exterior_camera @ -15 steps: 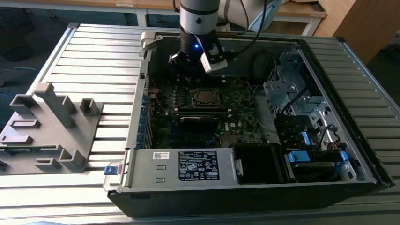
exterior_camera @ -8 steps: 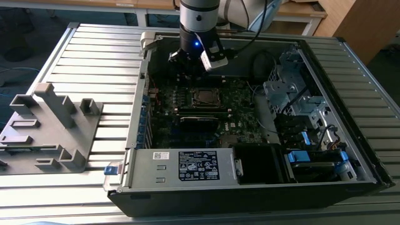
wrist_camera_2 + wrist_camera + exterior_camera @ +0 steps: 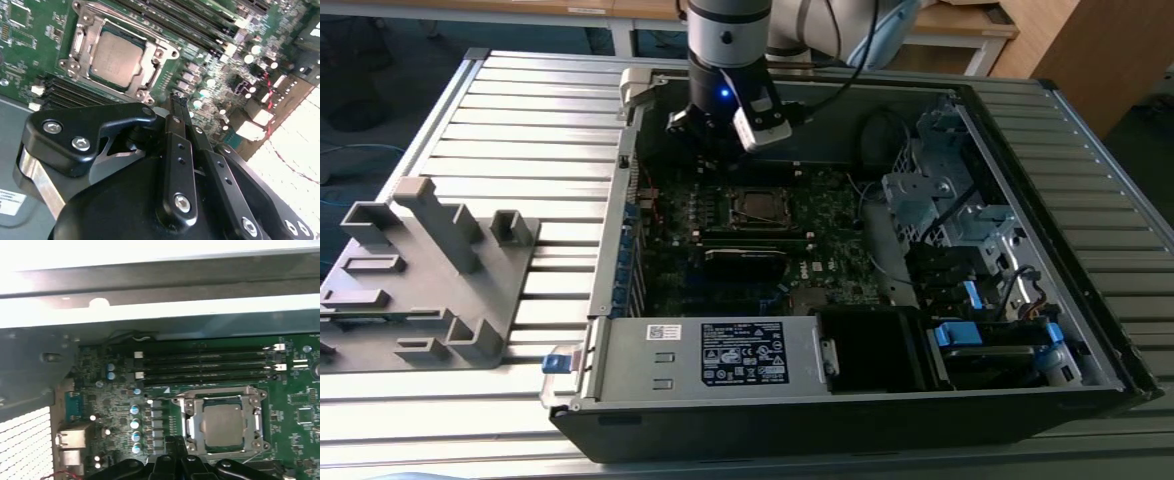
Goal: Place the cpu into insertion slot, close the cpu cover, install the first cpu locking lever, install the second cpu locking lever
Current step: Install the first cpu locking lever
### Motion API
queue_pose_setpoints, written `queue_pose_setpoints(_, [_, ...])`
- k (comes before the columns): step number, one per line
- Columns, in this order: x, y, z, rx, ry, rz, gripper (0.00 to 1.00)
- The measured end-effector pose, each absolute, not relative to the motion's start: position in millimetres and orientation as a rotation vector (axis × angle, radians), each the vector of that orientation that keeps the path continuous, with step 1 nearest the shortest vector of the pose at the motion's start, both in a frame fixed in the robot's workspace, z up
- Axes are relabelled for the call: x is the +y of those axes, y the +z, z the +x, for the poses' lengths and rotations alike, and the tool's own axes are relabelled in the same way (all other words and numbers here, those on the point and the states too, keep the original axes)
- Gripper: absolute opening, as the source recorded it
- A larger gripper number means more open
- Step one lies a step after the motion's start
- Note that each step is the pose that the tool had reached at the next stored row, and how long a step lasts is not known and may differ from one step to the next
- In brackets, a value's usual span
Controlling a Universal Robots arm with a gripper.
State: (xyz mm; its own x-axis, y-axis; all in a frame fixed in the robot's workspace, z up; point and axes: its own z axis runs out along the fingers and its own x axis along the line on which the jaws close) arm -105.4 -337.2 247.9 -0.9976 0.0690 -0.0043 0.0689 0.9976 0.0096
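The cpu [image 3: 114,56] [image 3: 223,423], a square chip with a dull silver top, lies flat in the socket on the green motherboard. The silvery cpu cover [image 3: 150,62] [image 3: 187,407] lies flat as a frame around it. In the exterior view the socket [image 3: 757,205] sits mid-board inside the open computer case. My gripper [image 3: 176,99] [image 3: 176,442] hangs above the board beside the socket, apart from the cpu, its thin black fingers pressed together with nothing between them. The exterior view has the gripper [image 3: 704,135] above the board's far edge. I can make out the locking levers.
Memory slots [image 3: 205,365] run alongside the socket. The case wall [image 3: 150,315] is close behind the board. A power supply [image 3: 707,355] and drive cage [image 3: 947,200] fill the case's near and right parts. A grey fixture [image 3: 427,270] stands on the slatted table at the exterior view's left.
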Motion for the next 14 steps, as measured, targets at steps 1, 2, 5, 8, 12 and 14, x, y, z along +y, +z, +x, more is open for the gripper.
queue_pose_setpoints(1, [-337,248,-107,3.134,0.015,0.108,0.11])
queue_pose_setpoints(2, [-337,248,-108,3.133,0.015,0.108,0.11])
queue_pose_setpoints(5, [-337,248,-112,3.130,0.015,0.108,0.11])
queue_pose_setpoints(8, [-337,248,-115,3.128,0.015,0.108,0.11])
queue_pose_setpoints(12, [-337,248,-117,3.127,0.079,0.108,0.11])
queue_pose_setpoints(14, [-338,248,-118,3.127,0.100,0.108,0.11])
